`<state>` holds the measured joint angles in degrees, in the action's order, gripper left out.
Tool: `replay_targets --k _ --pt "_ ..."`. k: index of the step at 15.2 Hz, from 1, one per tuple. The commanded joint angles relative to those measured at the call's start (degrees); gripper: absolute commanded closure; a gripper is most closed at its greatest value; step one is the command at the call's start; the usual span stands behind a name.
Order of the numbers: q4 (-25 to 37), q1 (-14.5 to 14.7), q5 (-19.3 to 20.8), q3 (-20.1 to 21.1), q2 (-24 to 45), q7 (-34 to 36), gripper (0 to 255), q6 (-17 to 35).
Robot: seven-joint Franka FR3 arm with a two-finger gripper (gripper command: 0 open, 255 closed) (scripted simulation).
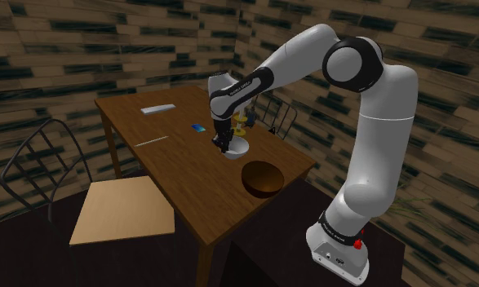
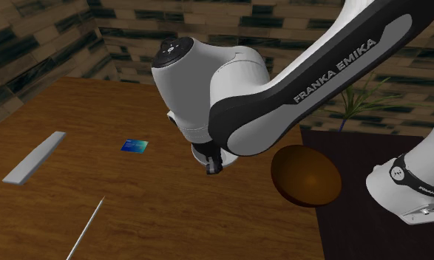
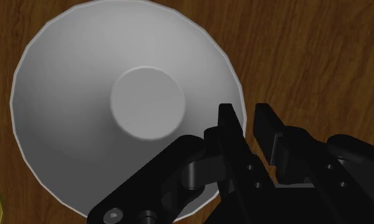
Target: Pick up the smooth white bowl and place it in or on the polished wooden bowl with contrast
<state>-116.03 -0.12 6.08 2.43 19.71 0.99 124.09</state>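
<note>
gripper seen open at white bowl rim, on wooden table; dark wooden bowl placed at 4 o'clock in shoulder view.

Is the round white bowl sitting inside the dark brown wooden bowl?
No, the round white bowl is beside the dark brown wooden bowl, apart from it, and that bowl is empty.
</note>
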Motion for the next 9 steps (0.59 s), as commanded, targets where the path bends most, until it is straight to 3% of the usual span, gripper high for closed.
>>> replay_targets --k 1,9 --pt "0.0 0.0 0.0 0.0 0.0 0.0 255 0.0" --pt "0.3 0.0 -0.1 0.0 -1.0 -0.2 255 -1.3"
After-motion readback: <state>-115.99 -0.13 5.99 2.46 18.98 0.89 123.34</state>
